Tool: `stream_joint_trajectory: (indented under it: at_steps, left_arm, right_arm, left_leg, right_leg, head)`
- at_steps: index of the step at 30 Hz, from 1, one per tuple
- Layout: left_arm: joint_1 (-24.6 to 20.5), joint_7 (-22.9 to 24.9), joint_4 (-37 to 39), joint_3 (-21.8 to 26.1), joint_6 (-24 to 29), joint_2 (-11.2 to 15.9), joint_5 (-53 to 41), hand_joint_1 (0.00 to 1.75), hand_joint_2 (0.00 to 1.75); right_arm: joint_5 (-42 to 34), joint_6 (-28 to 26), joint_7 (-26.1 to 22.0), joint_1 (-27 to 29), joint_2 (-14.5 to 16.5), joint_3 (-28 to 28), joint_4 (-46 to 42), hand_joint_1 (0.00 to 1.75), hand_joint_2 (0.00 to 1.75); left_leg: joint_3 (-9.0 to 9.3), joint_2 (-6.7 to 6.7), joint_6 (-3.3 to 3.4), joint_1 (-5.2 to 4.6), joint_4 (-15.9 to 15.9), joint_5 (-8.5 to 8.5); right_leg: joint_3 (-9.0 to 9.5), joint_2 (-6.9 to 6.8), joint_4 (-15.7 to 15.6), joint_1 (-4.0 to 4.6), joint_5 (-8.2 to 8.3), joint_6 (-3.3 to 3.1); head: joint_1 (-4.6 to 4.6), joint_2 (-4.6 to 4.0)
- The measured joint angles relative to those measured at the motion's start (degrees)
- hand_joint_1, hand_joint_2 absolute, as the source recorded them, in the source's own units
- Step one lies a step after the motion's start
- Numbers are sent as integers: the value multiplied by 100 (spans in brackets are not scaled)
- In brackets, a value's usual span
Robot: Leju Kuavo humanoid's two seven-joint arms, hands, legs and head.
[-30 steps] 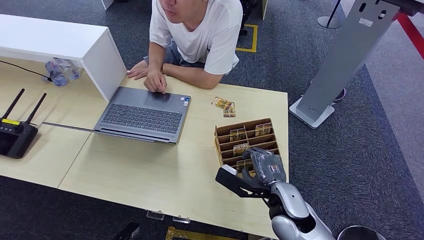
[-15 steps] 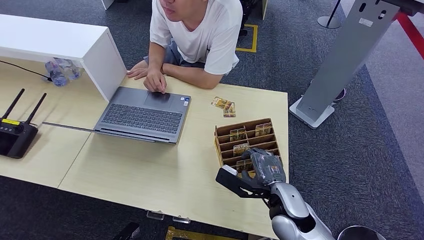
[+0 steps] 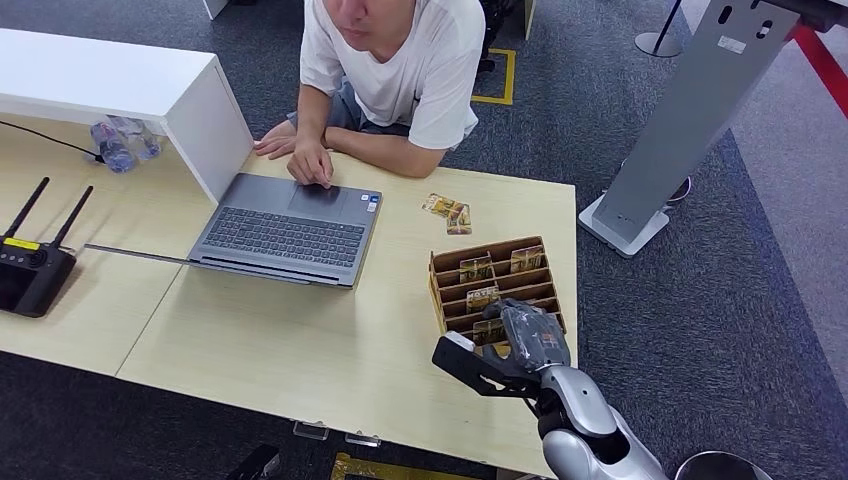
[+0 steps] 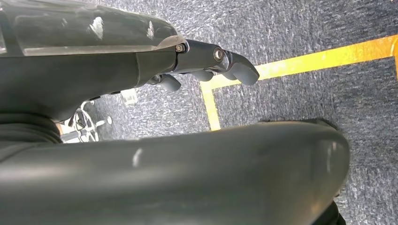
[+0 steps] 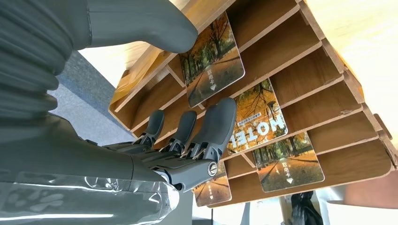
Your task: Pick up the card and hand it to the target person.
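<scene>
The right robot hand [image 5: 155,140], fingers apart and holding nothing, reaches into the slotted wooden card rack [image 3: 495,262] on the pale wooden worktop [image 3: 300,340]. The autumn-print hotel card [image 5: 213,58] stands in its slot between thumb and fingers; closing squarely on its edges should lift it free.

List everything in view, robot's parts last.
Table: one, pale wood.
Card rack: one, brown, table's right end.
Cards in rack: several, autumn print.
Loose cards: two or so, beyond the rack.
Laptop: one, grey, open.
Remote controller: one, black, left edge.
White shelf: one, far left.
Bottles: two, clear, under shelf.
Person: one, white shirt, leaning on table.
Right hand: over the rack, fingers at the cards.
Left hand: above carpet.
</scene>
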Motion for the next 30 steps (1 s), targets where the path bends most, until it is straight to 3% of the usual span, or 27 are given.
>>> stream_joint_trajectory:
  at_steps: [19, 23, 27, 30]
  left_arm:
    - [0, 0, 0, 0, 0, 0, 2, 0, 0]
    - [0, 0, 0, 0, 0, 0, 7, 0, 0]
    - [0, 0, 0, 0, 0, 0, 10, 0, 0]
    - [0, 0, 0, 0, 0, 0, 11, 0, 0]
  right_arm:
    - [-57, -31, -51, -6, 68, 1, 217, 84, 175]
    - [-62, -35, -52, -10, 79, 1, 241, 97, 175]
    - [-62, -35, -53, -20, 81, 1, 257, 131, 175]
    - [-64, -35, -53, -27, 83, 1, 262, 146, 175]
  left_leg:
    - [1, 0, 0, 0, 0, 0]
    - [1, 0, 0, 0, 0, 0]
    - [1, 0, 0, 0, 0, 0]
    - [0, 0, 0, 0, 0, 0]
  right_leg:
    - [0, 0, 0, 0, 0, 0]
    - [0, 0, 0, 0, 0, 0]
    - [1, 0, 0, 0, 0, 0]
    - [0, 0, 0, 0, 0, 0]
  head:
    - [0, 0]
    - [0, 0]
    - [0, 0]
    - [0, 0]
